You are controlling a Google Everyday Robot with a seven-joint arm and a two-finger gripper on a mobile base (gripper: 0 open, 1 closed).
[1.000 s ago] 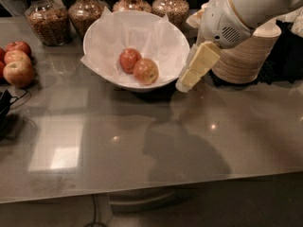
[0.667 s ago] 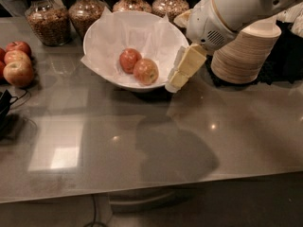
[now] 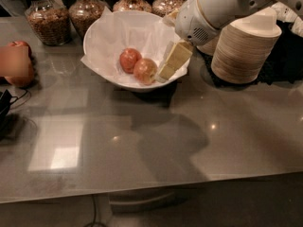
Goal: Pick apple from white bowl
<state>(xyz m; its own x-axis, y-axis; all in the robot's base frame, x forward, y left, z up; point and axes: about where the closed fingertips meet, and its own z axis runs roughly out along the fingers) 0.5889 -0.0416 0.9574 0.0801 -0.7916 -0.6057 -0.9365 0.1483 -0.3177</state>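
The white bowl (image 3: 102,37), lined with crumpled white paper, stands at the back middle of the grey counter. Two apples lie in it. The red-orange, paler speckled apple (image 3: 145,71) is at the front right. A darker red apple (image 3: 129,59) touches it on the left. My gripper (image 3: 165,73) hangs from the white arm at the upper right. Its yellowish fingers (image 3: 177,56) reach down over the bowl's right rim. The tips are just to the right of the speckled apple, close to it or touching it.
A tall stack of beige paper bowls (image 3: 244,46) stands right of the white bowl, under the arm. Several glass jars (image 3: 46,15) line the back edge. More apples (image 3: 19,65) sit at the far left, and a black object (image 3: 4,108) lies at the left edge.
The arm has swung left. The gripper has moved from outside the bowl's right side to over the rim and down next to the speckled apple.
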